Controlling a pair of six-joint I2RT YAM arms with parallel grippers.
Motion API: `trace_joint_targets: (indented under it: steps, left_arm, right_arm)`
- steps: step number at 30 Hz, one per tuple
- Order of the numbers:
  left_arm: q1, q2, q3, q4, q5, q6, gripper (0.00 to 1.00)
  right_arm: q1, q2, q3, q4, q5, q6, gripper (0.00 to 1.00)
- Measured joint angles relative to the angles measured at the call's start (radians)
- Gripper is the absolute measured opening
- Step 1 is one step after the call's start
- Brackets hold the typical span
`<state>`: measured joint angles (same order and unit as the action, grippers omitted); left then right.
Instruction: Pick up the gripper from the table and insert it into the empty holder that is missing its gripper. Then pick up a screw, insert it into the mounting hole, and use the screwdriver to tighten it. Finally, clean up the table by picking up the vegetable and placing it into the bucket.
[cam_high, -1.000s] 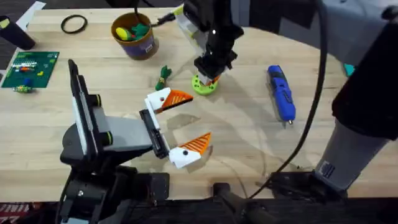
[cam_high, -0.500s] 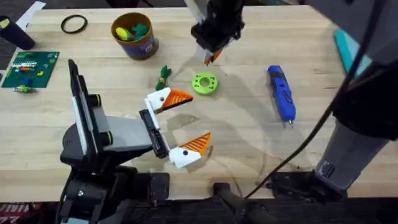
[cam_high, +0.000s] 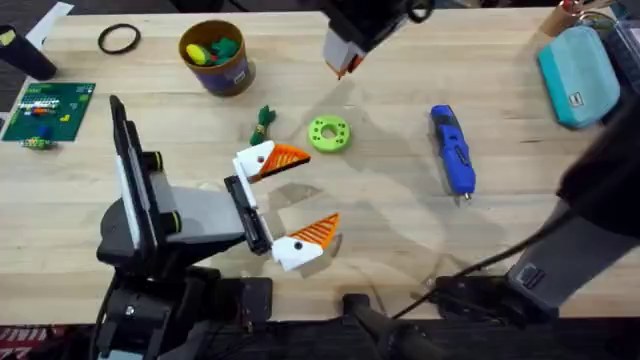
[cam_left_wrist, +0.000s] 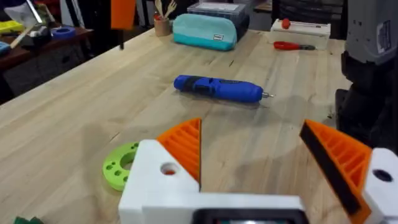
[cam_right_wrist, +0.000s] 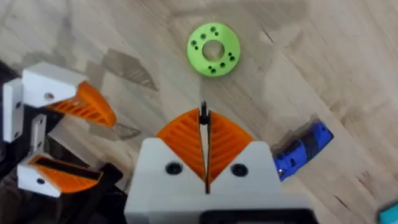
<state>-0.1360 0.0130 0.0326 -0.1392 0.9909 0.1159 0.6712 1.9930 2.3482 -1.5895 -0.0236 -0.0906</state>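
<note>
High above the lime-green ring (cam_right_wrist: 212, 49), the right pincer (cam_right_wrist: 204, 146) is pressed together on a thin dark screw-like sliver (cam_right_wrist: 203, 116) that could slip out mid-swing, while the left pincer (cam_high: 288, 200) sits spread wide.

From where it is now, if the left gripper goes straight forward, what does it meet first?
Probably the screwdriver: it lies across the line ahead of the open left gripper. The lime-green ring sits off to the side. Depth is uncertain.

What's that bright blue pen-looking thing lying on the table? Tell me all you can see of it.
The screwdriver is a bright blue, pen-shaped tool that looks like plastic, with a darker band near its blunt end and a thin metal tip. It lies flat on the wooden table, tip toward the arms' side, right of the lime-green ring. Nothing else touches it.
</note>
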Motion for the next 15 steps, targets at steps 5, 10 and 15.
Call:
trace_joint_targets:
  steps: [5, 10, 15]
  left_arm:
    - [0.000, 0.000, 0.000, 0.000, 0.000, 0.000, 0.986]
    - [0.000, 0.000, 0.000, 0.000, 0.000, 0.000, 0.986]
    - [0.000, 0.000, 0.000, 0.000, 0.000, 0.000, 0.986]
  right_arm:
    - [0.000, -0.055, 0.006, -0.022, 0.000, 0.000, 0.009]
    - [0.001, -0.090, 0.006, -0.027, -0.003, 0.000, 0.009]
    - [0.006, -0.142, -0.031, -0.026, -0.012, 0.000, 0.009]
